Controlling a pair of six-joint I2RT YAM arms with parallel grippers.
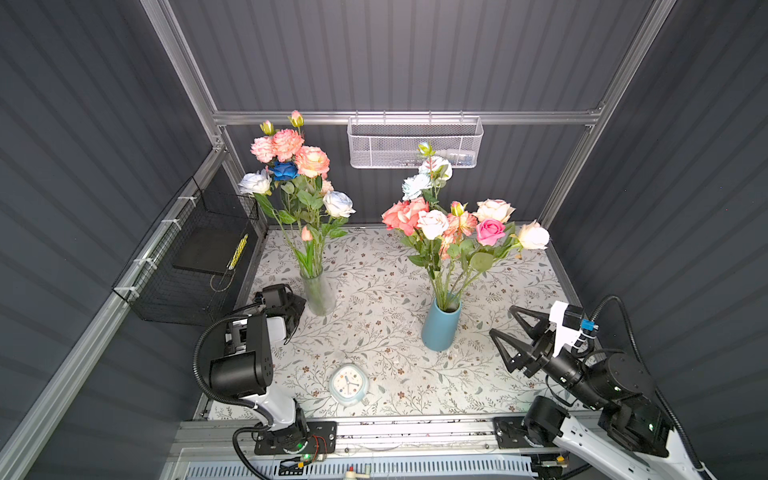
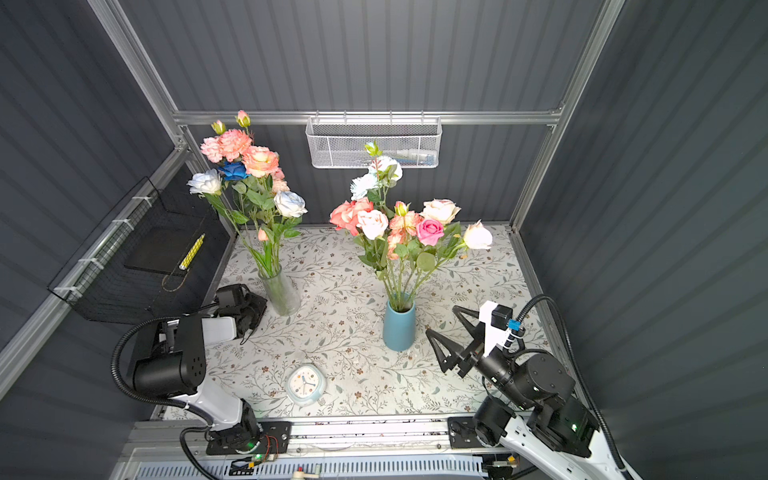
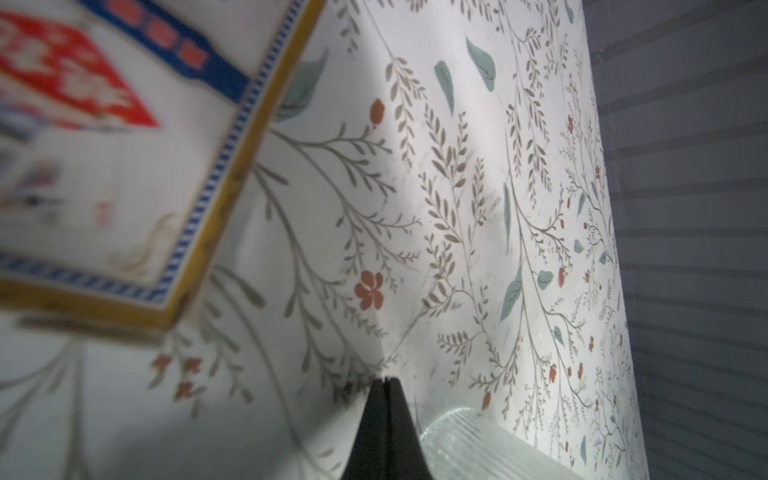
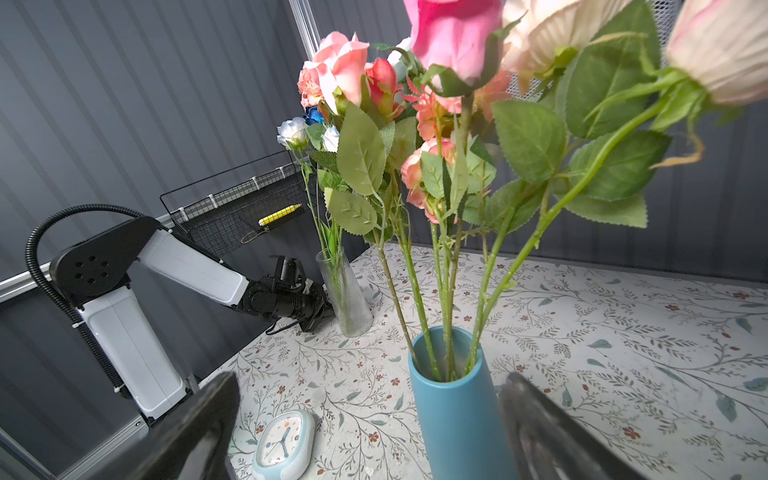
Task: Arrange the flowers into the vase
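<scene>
Nearest me, a metal rail (image 1: 415, 432) carries both arm bases along the front edge of the bench. Just past it a small pale-blue clock (image 1: 348, 384) lies face up on the floral tablecloth (image 1: 498, 374). Further in, the flowers (image 1: 457, 226) stand in two bunches. Coral, pink and cream blooms, with two pale blue ones rising above them, fan out of a blue vase (image 1: 440, 328) right of the middle. A taller bunch (image 1: 291, 149) of coral and white blooms, with one deep blue rose (image 1: 285, 170) among them, stands in a ribbed glass vase (image 1: 319, 293) further back on the left. The right hand (image 1: 503, 321) hangs just right of the blue vase, apart from it. Its jaws are spread wide and empty and point toward the vase; in the right wrist view the vase sits between its two blurred fingers. The left hand (image 3: 386, 381) is low over the cloth just beside the foot of the glass vase, with its fingertips pressed together and nothing between them. On the back wall a white mesh basket (image 1: 415, 145) hangs from a crossbar. On the left wall a black wire basket (image 1: 195, 257) holds a yellow pen (image 1: 237, 251).
</scene>
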